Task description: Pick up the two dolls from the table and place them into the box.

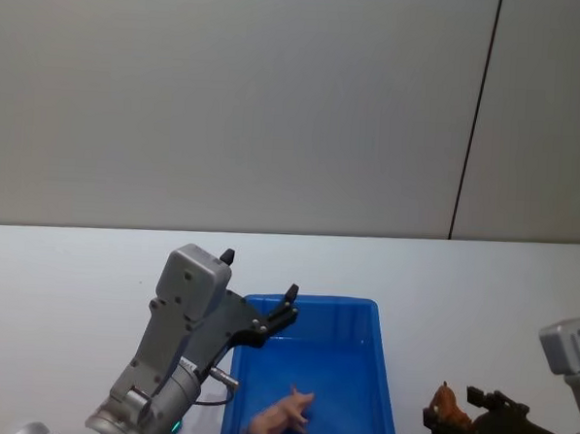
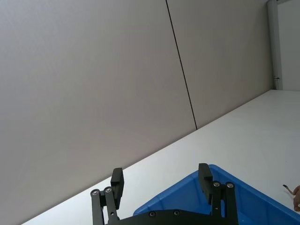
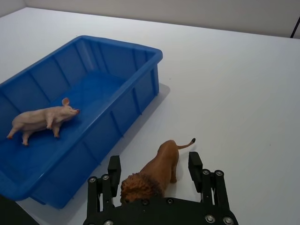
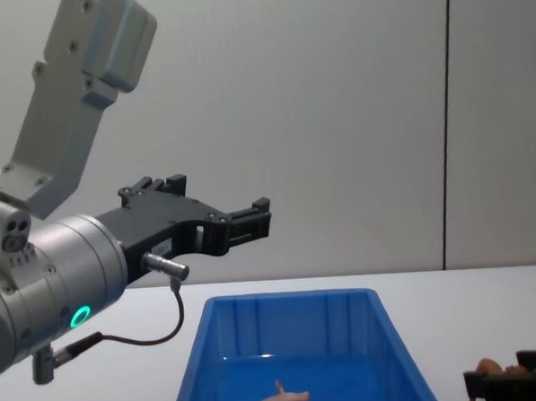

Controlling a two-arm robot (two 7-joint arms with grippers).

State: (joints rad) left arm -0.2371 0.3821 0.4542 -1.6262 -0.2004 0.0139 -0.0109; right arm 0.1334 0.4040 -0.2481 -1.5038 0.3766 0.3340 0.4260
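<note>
"As matters stood at inspection, how much of the job was done?"

"Half. The pink pig [image 3: 42,119] was inside the blue box [image 3: 140,48], on its floor. The brown lion [image 3: 157,171] stood on the white surface [image 3: 243,93], just beside the box's right wall, not yet lifted."

"And the claws?"

"The right claw [image 3: 154,160] was down at the lion, its fingers spread on either side of the body and apart from it. It gripped nothing. The left claw [image 1: 259,274] was raised above the box's far left corner, open and empty."

"What remained?"

"In my judgement: closing on the lion, lifting it, carrying it over the rim and releasing it. The mane sat nearest the claw's body, so the grip would likely fall across the back."
</note>
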